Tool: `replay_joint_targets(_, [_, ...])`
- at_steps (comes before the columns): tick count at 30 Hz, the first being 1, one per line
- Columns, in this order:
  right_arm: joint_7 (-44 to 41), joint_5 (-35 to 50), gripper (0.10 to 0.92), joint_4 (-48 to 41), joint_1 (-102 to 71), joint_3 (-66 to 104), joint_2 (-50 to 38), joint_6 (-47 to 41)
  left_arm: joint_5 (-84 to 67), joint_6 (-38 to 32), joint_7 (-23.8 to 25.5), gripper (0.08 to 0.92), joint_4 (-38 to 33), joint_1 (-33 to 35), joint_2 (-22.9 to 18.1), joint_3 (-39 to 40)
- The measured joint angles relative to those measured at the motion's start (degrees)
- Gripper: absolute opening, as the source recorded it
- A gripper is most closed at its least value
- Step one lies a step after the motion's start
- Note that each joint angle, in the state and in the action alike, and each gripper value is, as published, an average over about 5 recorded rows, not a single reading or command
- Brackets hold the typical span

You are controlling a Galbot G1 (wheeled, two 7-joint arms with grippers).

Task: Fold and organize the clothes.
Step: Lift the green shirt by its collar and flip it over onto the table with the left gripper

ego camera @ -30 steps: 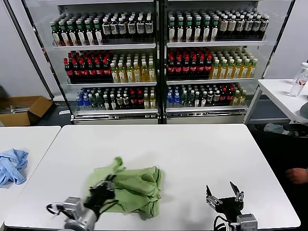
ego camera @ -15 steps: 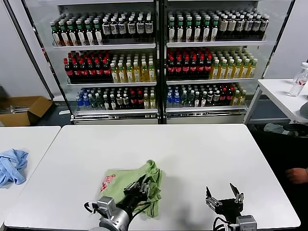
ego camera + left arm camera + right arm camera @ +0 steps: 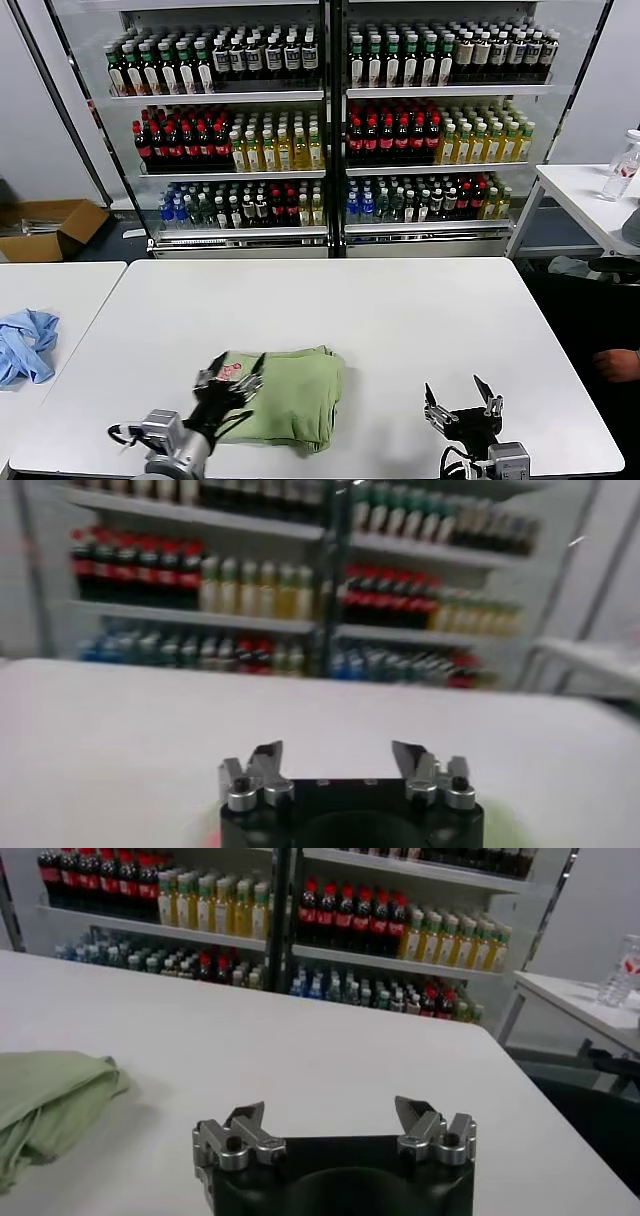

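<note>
Green shirt (image 3: 290, 405) under left gripper (image 3: 232, 375)

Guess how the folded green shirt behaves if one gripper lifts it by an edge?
Probably floppy: the green shirt lies in soft, rumpled layers, so a one-edge lift would likely unfold it. Likely light, being thin fabric. Pushed across the smooth white table, it would probably bunch rather than slide as one piece.

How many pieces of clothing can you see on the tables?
2. The green shirt lies folded on the near edge of the big white table, beside the left end effector. The light blue garment lies crumpled on the smaller table to the robot's left. More could lie out of view.
</note>
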Motion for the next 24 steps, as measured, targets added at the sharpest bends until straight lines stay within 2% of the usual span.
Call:
replay_joint_targets(4, [0.0, -0.1, 0.823, 0.0, -0.1, 0.0, 0.2, 0.0, 0.7, 0.2, 0.1, 0.814, 3.0, 0.4, 0.3, -2.3])
replay_joint_targets(17, [-0.1, -0.4, 0.823, -0.3, -0.2, -0.1, 0.8, 0.1, -0.2, 0.7, 1.4, 0.821, 9.4, -0.4, -0.7, -2.8])
replay_joint_targets(20, [-0.1, -0.4, 0.822, -0.4, -0.2, -0.1, 0.7, 0.1, -1.3, 0.7, 1.4, 0.793, 10.2, -0.8, -0.9, -2.7])
replay_joint_targets(24, [-0.1, -0.4, 0.823, -0.4, -0.1, -0.2, 0.7, 0.1, -3.2, 0.8, 1.3, 0.691, 10.5, -0.8, -1.1, -2.5])
